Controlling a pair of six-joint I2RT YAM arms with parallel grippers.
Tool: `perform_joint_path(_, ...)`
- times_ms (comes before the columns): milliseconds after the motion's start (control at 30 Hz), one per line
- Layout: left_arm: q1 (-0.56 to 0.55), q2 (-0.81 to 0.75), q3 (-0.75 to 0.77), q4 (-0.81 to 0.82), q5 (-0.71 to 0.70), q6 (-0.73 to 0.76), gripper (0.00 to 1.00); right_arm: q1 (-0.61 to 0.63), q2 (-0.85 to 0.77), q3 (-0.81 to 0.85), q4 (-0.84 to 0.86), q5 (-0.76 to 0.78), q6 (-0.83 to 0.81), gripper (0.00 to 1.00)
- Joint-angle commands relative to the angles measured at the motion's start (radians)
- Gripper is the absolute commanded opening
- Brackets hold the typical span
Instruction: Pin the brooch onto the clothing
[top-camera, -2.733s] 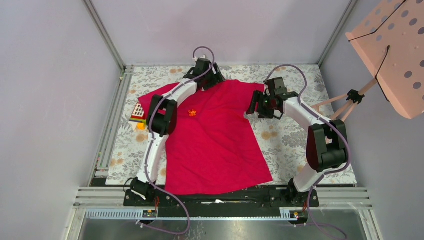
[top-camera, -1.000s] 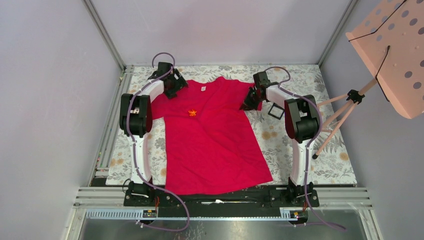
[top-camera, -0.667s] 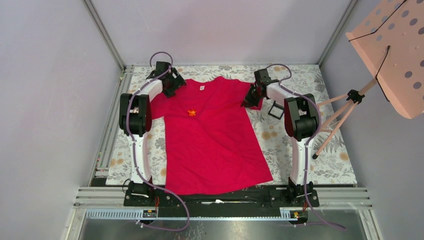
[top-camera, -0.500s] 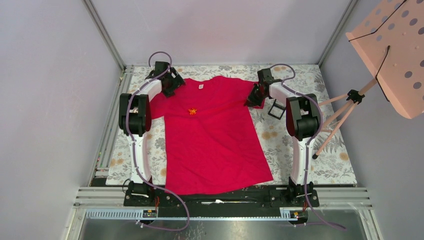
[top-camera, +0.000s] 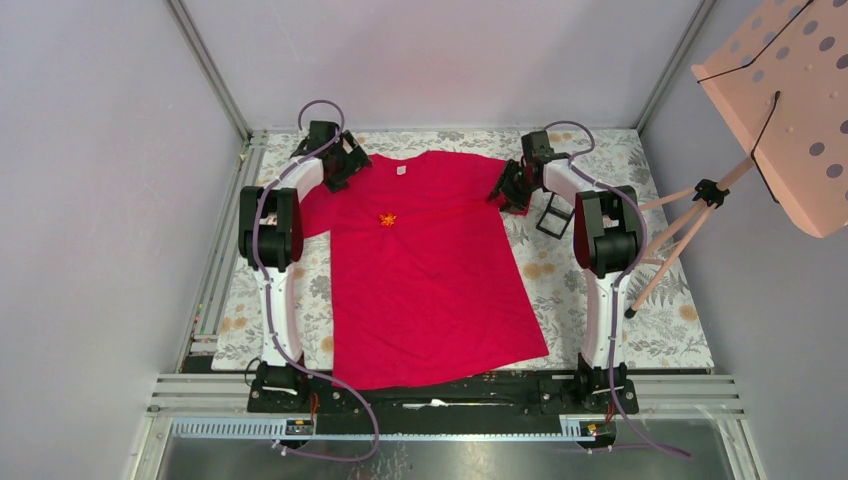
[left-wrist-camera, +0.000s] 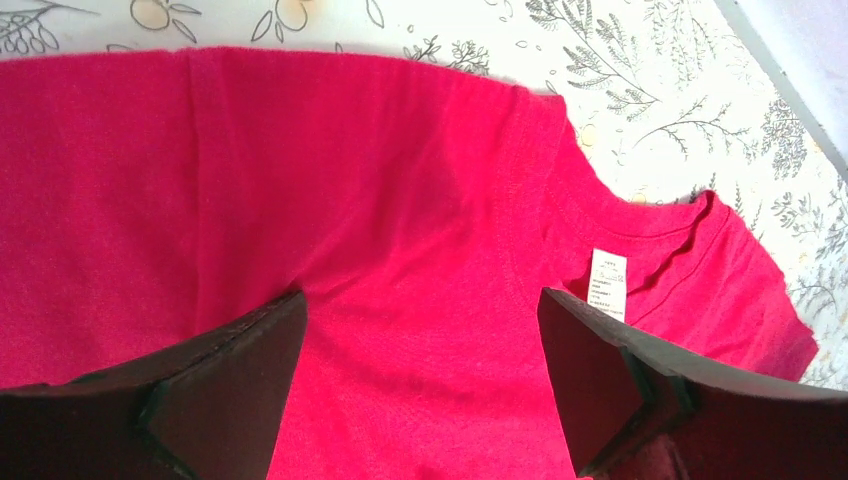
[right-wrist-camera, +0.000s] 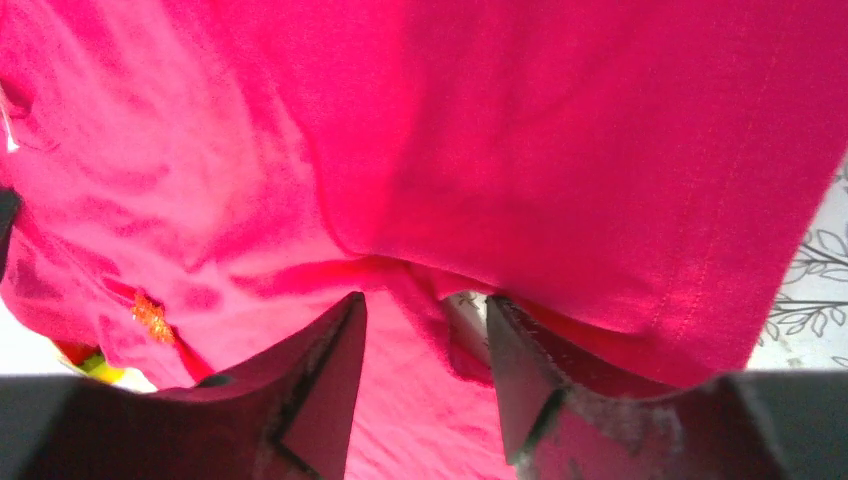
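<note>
White neck label (left-wrist-camera: 607, 284) on red T-shirt (left-wrist-camera: 400, 250); print too small to read

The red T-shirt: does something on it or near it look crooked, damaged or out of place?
Mostly no: the T-shirt lies flat and the brooch sits on its chest. Only the sleeve at the right end effector is puckered into a ridge between its open jaws, and the small black case beside it seems tipped up.

Left gripper (left-wrist-camera: 420, 310) gone from the collar out to the shoulder at 10 o'clock, right gripper (right-wrist-camera: 425, 300) drawn with the sleeve toward 1 o'clock, its fingers (right-wrist-camera: 320, 380) now parted, T-shirt (top-camera: 430, 290) spread flatter, brooch (top-camera: 387, 218) nudged toward 12 o'clock
</note>
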Motion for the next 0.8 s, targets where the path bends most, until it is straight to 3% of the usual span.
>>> perform_joint_path(0, 0.002, -0.058, -0.019, 0.053, -0.016, 0.094, 0.98, -0.007, -0.073, 0.028, -0.003, -0.034, -0.123, 0.64)
perform_joint_path(167, -0.031, -0.227, -0.097, 0.079, -0.117, 0.173, 0.99, -0.007, -0.186, -0.002, -0.03, -0.019, -0.233, 0.8)
perform_joint_path(567, -0.094, -0.829, -0.492, 0.154, -0.32, 0.261, 0.99, -0.032, -0.661, -0.301, -0.063, 0.234, -0.447, 0.92)
perform_joint_path(767, -0.15, -1.157, -0.651, 0.073, -0.423, 0.295, 0.99, -0.085, -1.048, -0.587, 0.085, 0.296, -0.432, 0.93)
